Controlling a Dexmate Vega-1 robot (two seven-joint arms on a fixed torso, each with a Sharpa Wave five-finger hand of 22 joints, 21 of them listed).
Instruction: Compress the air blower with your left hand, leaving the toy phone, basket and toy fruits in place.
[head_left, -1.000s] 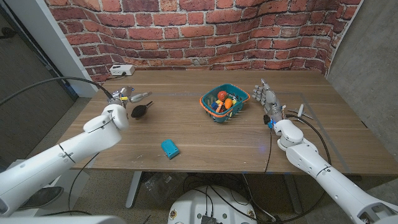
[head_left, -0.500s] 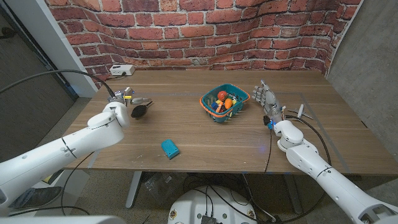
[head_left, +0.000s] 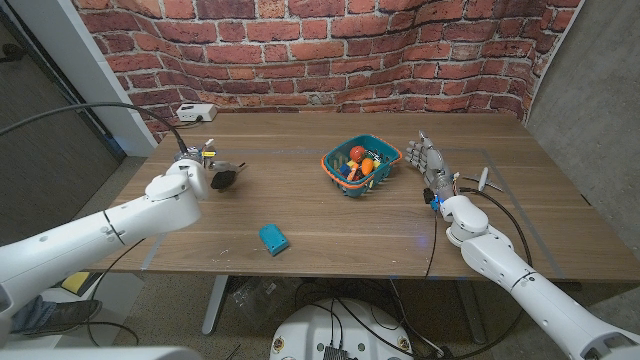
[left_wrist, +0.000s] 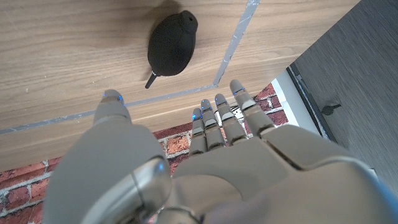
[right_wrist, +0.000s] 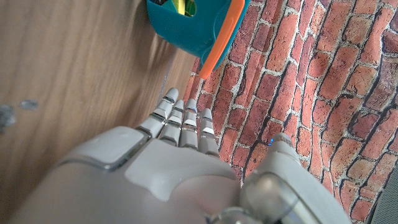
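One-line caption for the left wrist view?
Open left hand hovers above the black air blower lying untouched on the wooden table.

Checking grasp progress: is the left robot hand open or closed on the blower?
Open. The left robot hand has fingers extended, apart from the black blower lying on the table.

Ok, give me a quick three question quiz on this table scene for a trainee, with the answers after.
1. True or false: the left hand grips the air blower.
2. Which holds the toy fruits? A) the basket B) the toy phone
3. Fill in: the right hand stands beside the ____.

Key: 1 false, its fingers are spread, apart from the blower. 2 A. 3 basket.
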